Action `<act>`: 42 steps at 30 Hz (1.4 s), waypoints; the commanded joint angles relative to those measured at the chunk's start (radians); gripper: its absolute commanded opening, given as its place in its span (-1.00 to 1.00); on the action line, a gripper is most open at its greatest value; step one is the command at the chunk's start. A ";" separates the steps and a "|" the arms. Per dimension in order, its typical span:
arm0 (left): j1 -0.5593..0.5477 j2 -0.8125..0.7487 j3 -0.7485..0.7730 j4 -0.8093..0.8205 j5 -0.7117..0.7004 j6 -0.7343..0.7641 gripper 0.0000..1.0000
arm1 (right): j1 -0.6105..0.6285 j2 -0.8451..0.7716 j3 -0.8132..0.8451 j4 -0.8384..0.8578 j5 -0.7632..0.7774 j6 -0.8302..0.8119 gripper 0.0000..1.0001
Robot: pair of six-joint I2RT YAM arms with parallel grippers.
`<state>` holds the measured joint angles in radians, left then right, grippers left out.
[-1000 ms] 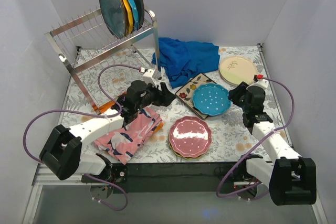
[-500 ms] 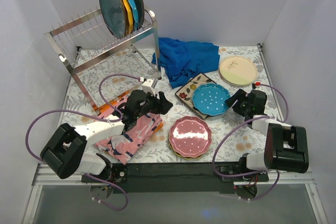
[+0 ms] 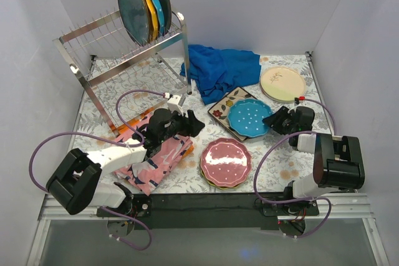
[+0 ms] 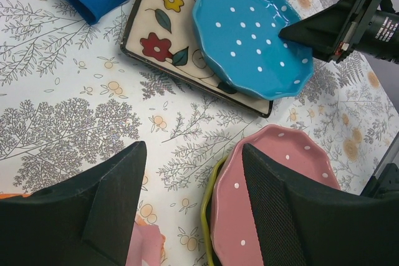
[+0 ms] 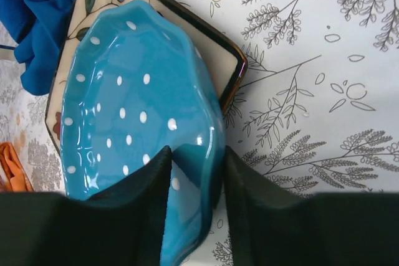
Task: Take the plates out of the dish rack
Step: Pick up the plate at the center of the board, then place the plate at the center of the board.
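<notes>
The dish rack (image 3: 118, 60) stands at the back left with several upright plates at its right end: a dark teal one (image 3: 133, 14) in front, then an orange one (image 3: 149, 10). A teal dotted plate (image 3: 249, 118) (image 5: 124, 104) lies on the square floral plate (image 3: 223, 107) (image 4: 163, 35). My right gripper (image 3: 272, 120) (image 5: 196, 151) is low, its fingers astride the teal plate's right rim with a small gap showing. My left gripper (image 3: 192, 124) (image 4: 193, 147) is open and empty, just left of the pink dotted plate (image 3: 225, 160) (image 4: 274, 154), which sits on a yellow-green plate (image 4: 210, 210).
A cream plate stack (image 3: 282, 83) lies at the back right. A blue cloth (image 3: 218, 66) is bunched beside the rack's right leg. A folded pink patterned cloth (image 3: 153, 160) lies under my left arm. Walls close in on the left, back and right.
My right arm has folded down low and its gripper has slid left onto the teal dotted plate's rim. My left gripper has drawn back a little toward me. No plate has moved.
</notes>
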<state>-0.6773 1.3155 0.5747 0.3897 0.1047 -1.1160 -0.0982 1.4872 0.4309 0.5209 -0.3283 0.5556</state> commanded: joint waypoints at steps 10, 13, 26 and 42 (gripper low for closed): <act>-0.008 -0.051 -0.006 0.005 -0.036 0.018 0.22 | -0.046 -0.031 0.089 0.082 -0.149 0.119 -0.97; -0.008 -0.068 -0.013 0.002 -0.059 0.021 0.22 | -0.051 -0.062 0.117 0.082 -0.173 0.144 -0.97; -0.013 -0.174 -0.076 0.051 -0.155 0.019 0.22 | -0.075 -0.257 0.149 0.074 -0.316 0.263 -0.97; -0.015 -0.225 -0.102 0.069 -0.171 0.012 0.22 | 0.126 -0.654 0.002 -0.375 -0.290 0.007 -0.97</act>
<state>-0.6849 1.1252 0.4793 0.4458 -0.0460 -1.1080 -0.0547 0.8993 0.4477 0.1932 -0.5964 0.5877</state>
